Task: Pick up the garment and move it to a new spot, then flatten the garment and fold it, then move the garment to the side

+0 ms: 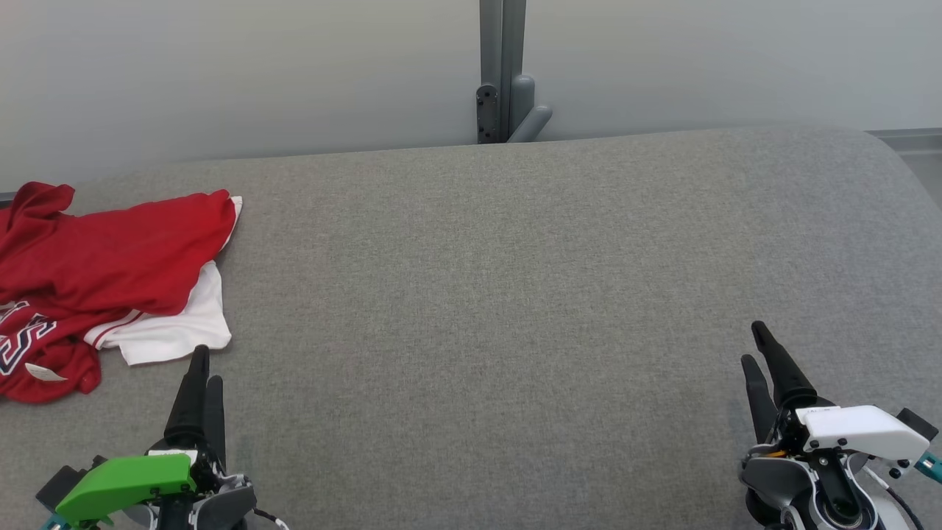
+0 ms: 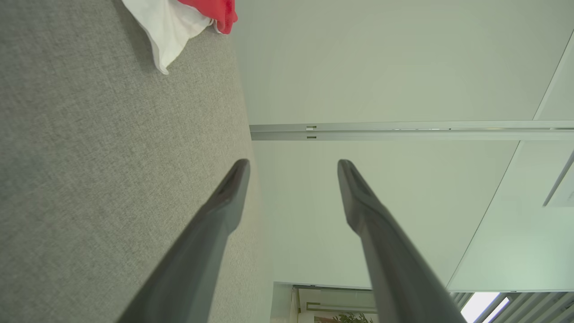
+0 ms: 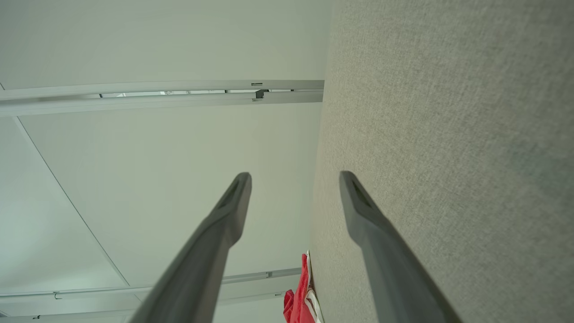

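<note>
Broadly, a grey woven-fabric surface [image 1: 515, 294] meets a pale wall [image 1: 221, 66]. The crumpled red-and-white jersey garment [image 1: 110, 272] lies at its left edge. The left gripper [image 1: 207, 364] and right gripper [image 1: 752, 344], jaws spread wide, hold nothing.

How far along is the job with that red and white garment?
Nothing looks done: the garment lies rumpled at the left edge of the grey surface. Nothing is in hand; the left tool and right tool are open and empty. Picking up, flattening, folding and moving aside seem left.
</note>
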You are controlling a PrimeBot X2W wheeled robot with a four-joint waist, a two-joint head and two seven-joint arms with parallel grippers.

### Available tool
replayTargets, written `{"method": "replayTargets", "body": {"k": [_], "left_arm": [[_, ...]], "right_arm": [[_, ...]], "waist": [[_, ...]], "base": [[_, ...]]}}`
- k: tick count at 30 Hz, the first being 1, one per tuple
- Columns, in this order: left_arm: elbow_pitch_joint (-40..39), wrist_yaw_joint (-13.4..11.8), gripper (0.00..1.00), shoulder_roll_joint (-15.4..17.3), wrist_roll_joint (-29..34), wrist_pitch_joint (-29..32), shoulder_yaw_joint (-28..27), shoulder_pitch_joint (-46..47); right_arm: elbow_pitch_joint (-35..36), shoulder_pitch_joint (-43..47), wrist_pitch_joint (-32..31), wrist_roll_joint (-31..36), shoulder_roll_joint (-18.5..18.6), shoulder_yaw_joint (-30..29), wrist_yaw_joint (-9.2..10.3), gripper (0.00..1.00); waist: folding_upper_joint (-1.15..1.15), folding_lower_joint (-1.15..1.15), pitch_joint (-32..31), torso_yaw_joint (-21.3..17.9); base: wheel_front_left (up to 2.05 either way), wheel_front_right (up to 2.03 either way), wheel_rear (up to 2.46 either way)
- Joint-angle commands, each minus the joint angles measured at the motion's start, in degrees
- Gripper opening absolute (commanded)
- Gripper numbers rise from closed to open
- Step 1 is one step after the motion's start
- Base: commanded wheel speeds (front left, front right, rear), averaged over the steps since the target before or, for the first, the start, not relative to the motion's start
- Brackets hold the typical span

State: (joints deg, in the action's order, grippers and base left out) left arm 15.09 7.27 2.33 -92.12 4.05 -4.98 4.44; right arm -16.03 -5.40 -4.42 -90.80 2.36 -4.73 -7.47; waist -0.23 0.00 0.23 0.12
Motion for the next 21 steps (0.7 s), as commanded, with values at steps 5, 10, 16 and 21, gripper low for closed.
{"method": "replayTargets", "body": {"k": [5,10,16,21], "left_arm": [[-1.0,0.1,1.00,0.4,2.7,-1.7,0.9,0.0],[-0.9,-0.1,1.00,0.5,7.3,-3.0,0.9,-0.3],[-1.7,-1.0,1.00,0.8,16.3,-4.4,1.2,-0.6],[-2.6,-1.9,1.00,1.3,25.2,-5.6,1.9,-1.2]], "right_arm": [[1.5,-0.3,1.8,5.4,0.4,0.2,-0.01,1.00],[2.5,0.0,3.1,13.9,0.4,0.8,-0.02,1.00],[4.6,0.1,4.5,26.0,0.4,1.6,-0.02,1.00],[6.2,0.5,5.7,35.2,0.4,2.4,-0.02,1.00]], "waist": [[0.02,0.00,0.0,0.1],[0.03,0.00,-0.1,0.3],[0.05,0.00,-0.2,0.6],[0.05,0.00,-0.2,0.8]], "base": [[0.00,0.00,0.00],[0.00,0.00,0.00],[0.00,0.00,0.00],[0.00,0.00,0.00]]}}
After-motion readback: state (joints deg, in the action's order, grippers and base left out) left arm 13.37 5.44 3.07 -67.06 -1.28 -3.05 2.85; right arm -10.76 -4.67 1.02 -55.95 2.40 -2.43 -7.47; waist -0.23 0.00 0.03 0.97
